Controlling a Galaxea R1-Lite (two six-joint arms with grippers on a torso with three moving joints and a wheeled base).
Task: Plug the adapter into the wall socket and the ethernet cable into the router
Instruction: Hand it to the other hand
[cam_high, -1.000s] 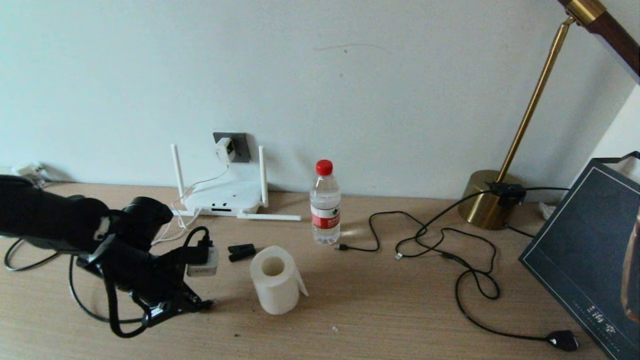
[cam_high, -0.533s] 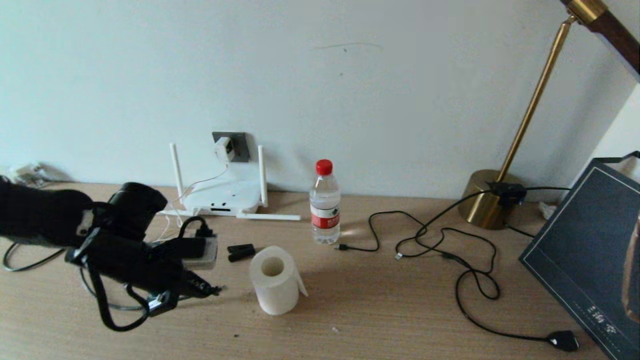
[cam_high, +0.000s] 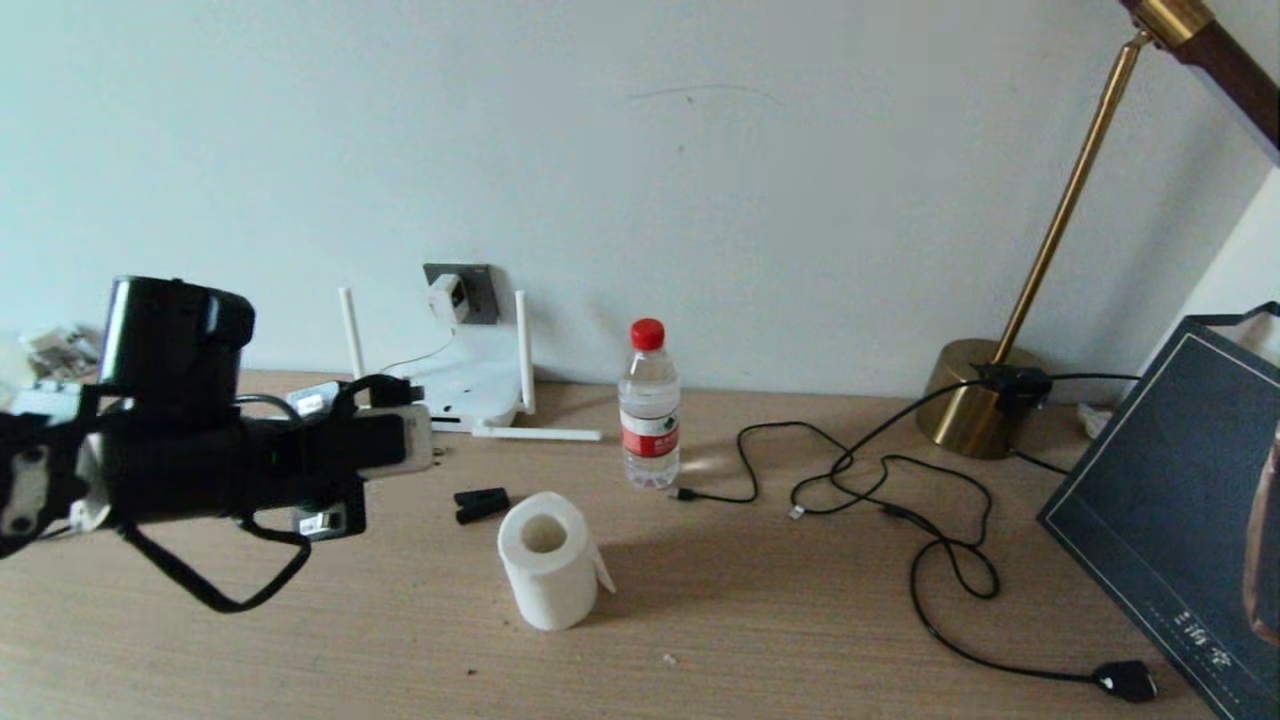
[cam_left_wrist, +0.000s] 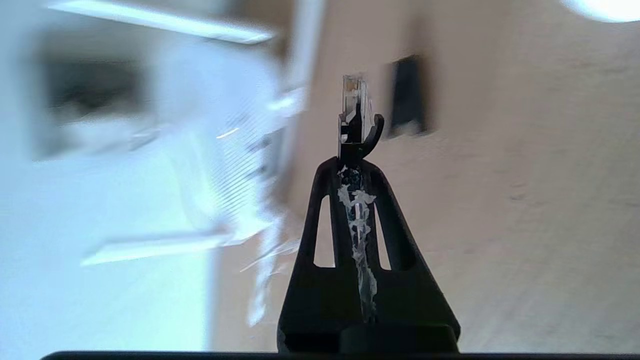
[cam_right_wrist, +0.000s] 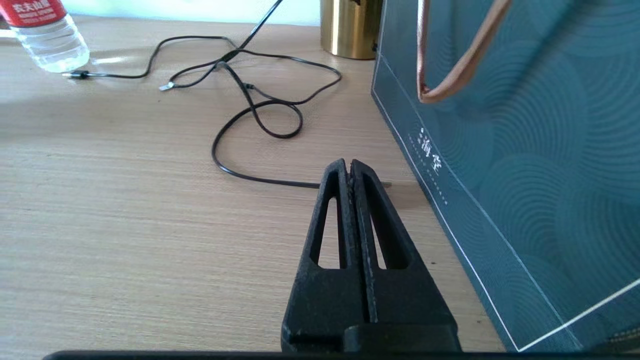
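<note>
The white adapter (cam_high: 447, 296) sits in the dark grey wall socket (cam_high: 475, 292), with its thin white cord running down to the router (cam_high: 455, 385). That flat white router stands against the wall with its stick antennas up. My left gripper (cam_left_wrist: 351, 161) is shut on the ethernet cable (cam_left_wrist: 353, 102); the clear plug tip and black boot stick out past the fingertips. It hovers over the table just in front of the router, which shows blurred beside it (cam_left_wrist: 150, 175). A black cable loop (cam_high: 215, 598) hangs under the left arm. My right gripper (cam_right_wrist: 350, 165) is shut and empty.
A toilet roll (cam_high: 545, 560), a small black clip (cam_high: 482, 503) and a water bottle (cam_high: 648, 410) stand near the router. Thin black cables (cam_high: 880, 480) sprawl toward a brass lamp base (cam_high: 975, 400). A dark teal bag (cam_right_wrist: 525, 150) is beside my right gripper.
My left arm has lifted off the table and swung back toward the router, turning the gripper as it went. The cable loop rose with it. Nothing else moved.
</note>
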